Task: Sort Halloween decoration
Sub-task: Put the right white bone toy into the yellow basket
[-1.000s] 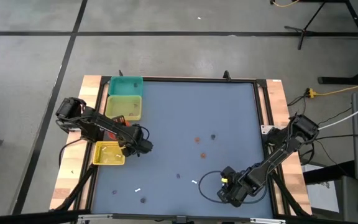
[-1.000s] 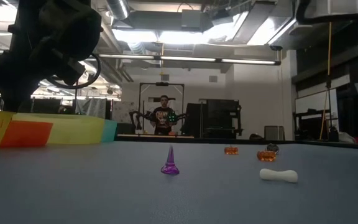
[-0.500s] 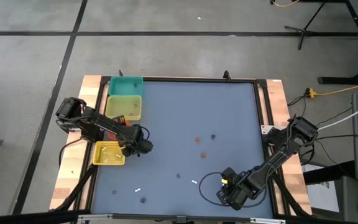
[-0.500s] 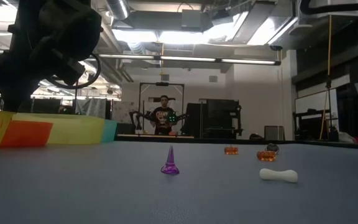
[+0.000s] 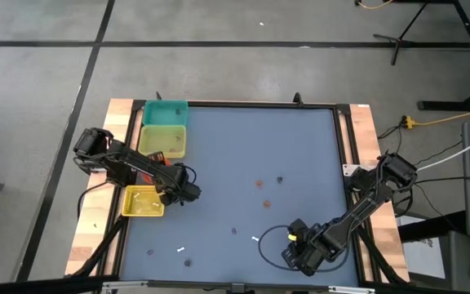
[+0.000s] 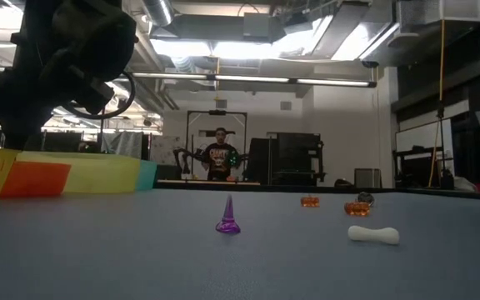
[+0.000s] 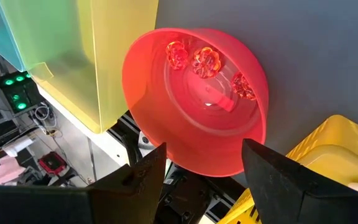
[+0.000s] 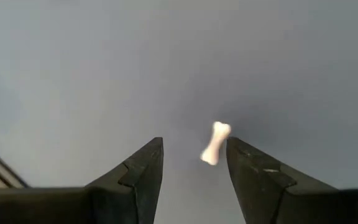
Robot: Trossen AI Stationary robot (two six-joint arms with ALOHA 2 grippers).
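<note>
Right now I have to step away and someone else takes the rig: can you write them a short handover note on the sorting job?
Left gripper: open, empty, hanging above the red bowl by the bins at the table's left.
Right gripper: open, empty, low over the mat near the front right, lined up on a white bone lying just ahead of its fingertips.
Done: three orange trinkets lie in the red bowl; white pieces show in the yellow basket.
Left: the purple cone, two orange pumpkins, and more white and dark bits loose on the mat.
</note>
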